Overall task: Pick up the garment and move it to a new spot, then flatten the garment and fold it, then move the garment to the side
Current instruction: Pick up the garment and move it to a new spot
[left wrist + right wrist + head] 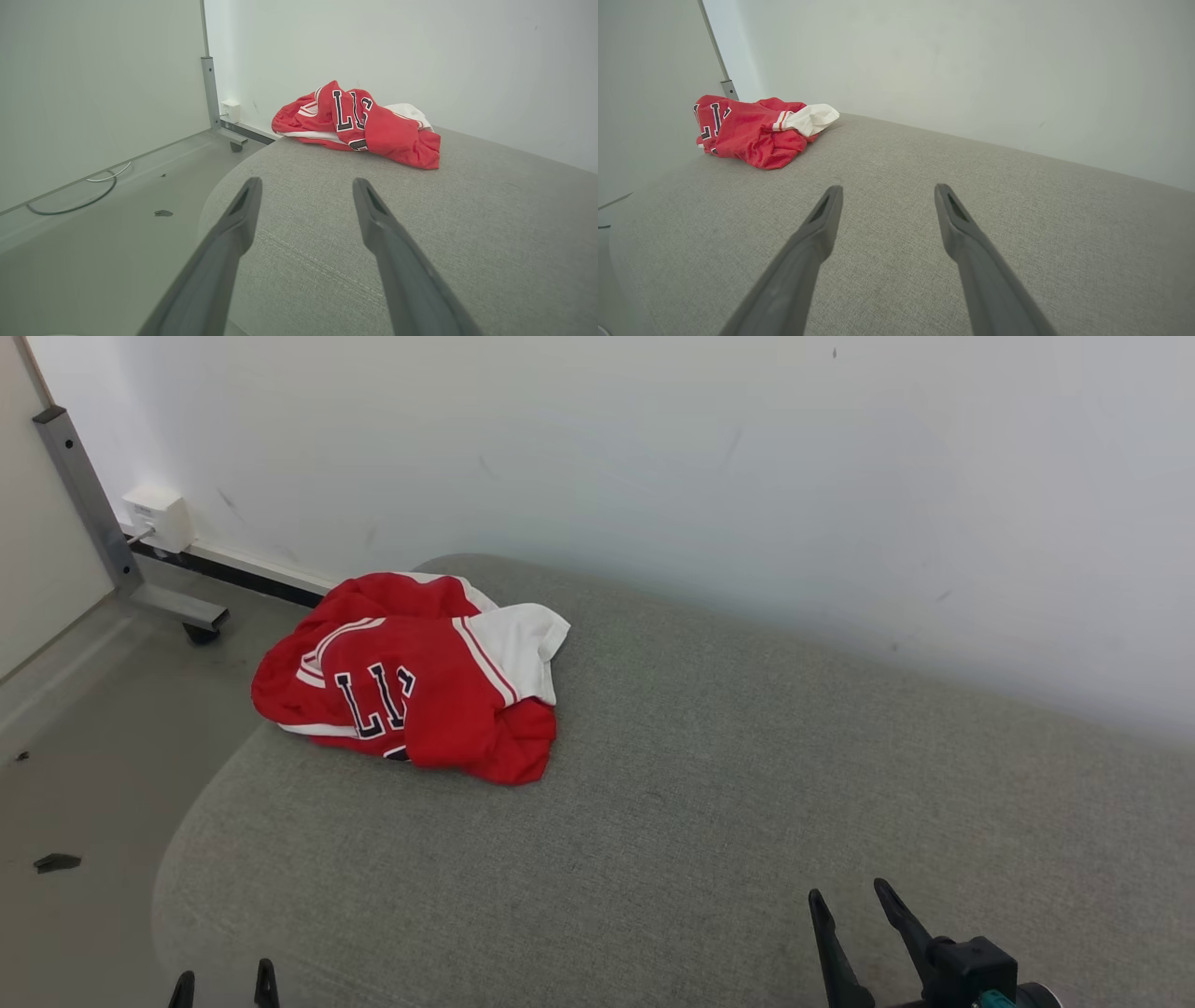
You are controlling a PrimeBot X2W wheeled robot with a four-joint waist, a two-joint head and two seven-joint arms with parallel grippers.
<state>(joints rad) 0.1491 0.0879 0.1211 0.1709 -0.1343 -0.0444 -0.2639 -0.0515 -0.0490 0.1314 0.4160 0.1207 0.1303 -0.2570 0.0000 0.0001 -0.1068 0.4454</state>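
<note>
A crumpled red garment [411,681] with white sleeves and dark letters lies bunched at the far left end of the grey upholstered surface [709,803]. The left wrist view shows the garment [359,123] ahead of my left gripper [306,186], whose fingers stand open and empty, well short of it. In the head view that left gripper [224,980] peeks in at the bottom left. Over the near right part of the surface my right gripper [850,896] is open and empty. From the right wrist, the garment [752,128] lies far off to the upper left of the right gripper [887,189].
A white wall [747,476] runs right behind the surface. Off the left end is grey floor [93,756] with a metal leg on a caster [201,630], a white wall box [159,518], a cable [88,198] and a small dark scrap [56,861].
</note>
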